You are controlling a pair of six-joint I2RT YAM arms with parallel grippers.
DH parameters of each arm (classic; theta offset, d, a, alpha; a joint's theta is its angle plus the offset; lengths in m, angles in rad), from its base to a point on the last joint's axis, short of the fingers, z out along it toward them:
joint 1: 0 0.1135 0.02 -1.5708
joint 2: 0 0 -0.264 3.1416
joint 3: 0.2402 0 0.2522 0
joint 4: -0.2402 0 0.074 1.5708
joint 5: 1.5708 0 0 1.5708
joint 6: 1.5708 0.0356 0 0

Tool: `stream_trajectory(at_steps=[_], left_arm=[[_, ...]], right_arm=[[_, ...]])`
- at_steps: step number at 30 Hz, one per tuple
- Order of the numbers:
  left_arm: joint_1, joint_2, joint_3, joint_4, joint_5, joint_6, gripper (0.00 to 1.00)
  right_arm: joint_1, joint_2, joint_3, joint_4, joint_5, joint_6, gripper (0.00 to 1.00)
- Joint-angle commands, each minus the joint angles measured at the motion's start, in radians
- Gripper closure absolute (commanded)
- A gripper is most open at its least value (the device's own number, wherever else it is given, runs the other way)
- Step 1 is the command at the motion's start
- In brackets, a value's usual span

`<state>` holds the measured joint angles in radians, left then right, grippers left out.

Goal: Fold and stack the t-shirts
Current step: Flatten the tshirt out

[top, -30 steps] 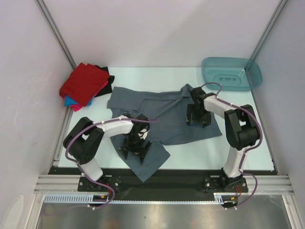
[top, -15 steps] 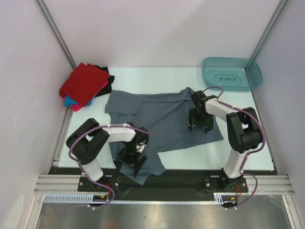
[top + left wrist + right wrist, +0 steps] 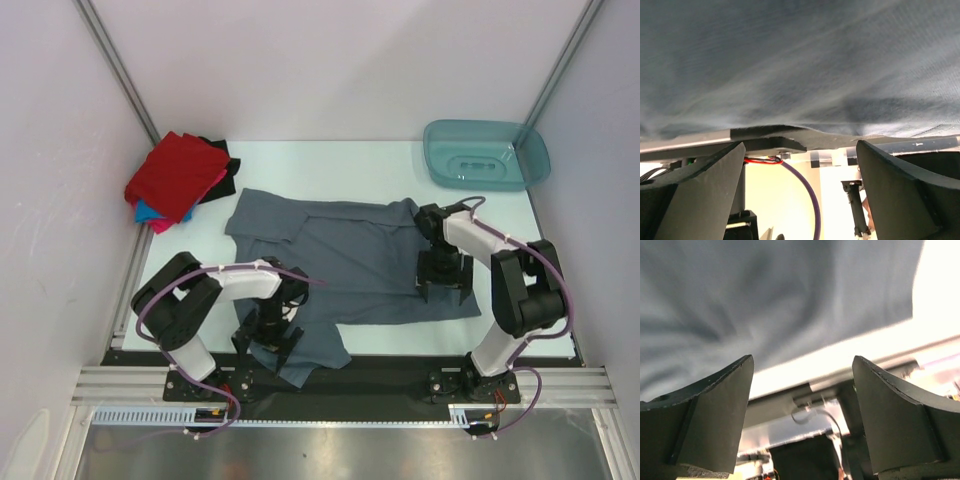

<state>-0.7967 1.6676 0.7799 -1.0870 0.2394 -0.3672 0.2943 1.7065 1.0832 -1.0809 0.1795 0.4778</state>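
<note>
While left gripper [image 3: 268, 336] and right gripper [image 3: 445, 288] gape over the grey t-shirt [image 3: 340, 250], we grip nothing. Overhanging the worktop [image 3: 400, 336] at its near edge, it may slide.

R hand [image 3: 801, 360] spread wide, grey-blue t-shirt [image 3: 765, 290] on white table [image 3: 936, 295]

We see the left arm [image 3: 232, 276] and right arm [image 3: 478, 236] built of black joints and white shells, with purple cables [image 3: 463, 203] looped alongside. The left end effector [image 3: 801, 145] and right end effector [image 3: 802, 359] bear dark wedge-shaped fingers [image 3: 695, 195].
</note>
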Motion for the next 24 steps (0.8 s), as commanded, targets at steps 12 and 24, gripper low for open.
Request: stream_trajectory(at_steps=[12,24], left_arm=[[0.007,0.029,0.639,-0.145,-0.192,-0.038,0.0],[0.125,0.307,1.051,-0.092,-0.095,-0.013,0.0]], right_arm=[[-0.079,0.024,0.378,-0.007,0.006,-0.047,0.14],[-0.312,0.38,0.699,0.226,-0.417,-0.027,0.36]])
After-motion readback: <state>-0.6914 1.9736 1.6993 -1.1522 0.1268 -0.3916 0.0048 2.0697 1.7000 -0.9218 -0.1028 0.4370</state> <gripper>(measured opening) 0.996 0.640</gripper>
